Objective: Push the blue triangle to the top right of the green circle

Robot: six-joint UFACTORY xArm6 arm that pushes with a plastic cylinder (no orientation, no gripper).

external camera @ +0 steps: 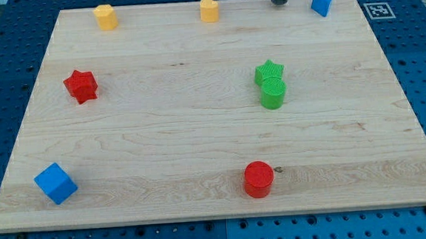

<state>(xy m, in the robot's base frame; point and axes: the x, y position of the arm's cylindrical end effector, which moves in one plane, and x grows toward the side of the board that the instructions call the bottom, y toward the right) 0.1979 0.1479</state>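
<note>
The blue triangle [323, 2] sits near the view's top right corner of the wooden board [199, 135]. The green circle [273, 94] is a cylinder right of centre, touching a green star [269, 72] just above it. My tip [280, 3] is a dark rod end at the view's top edge, a short way left of the blue triangle and apart from it, well above the green circle.
Two yellow blocks [106, 17] [209, 9] stand along the top edge. A red star [80, 86] is at the left, a blue cube [55, 182] at the bottom left, a red cylinder [259, 179] at the bottom centre.
</note>
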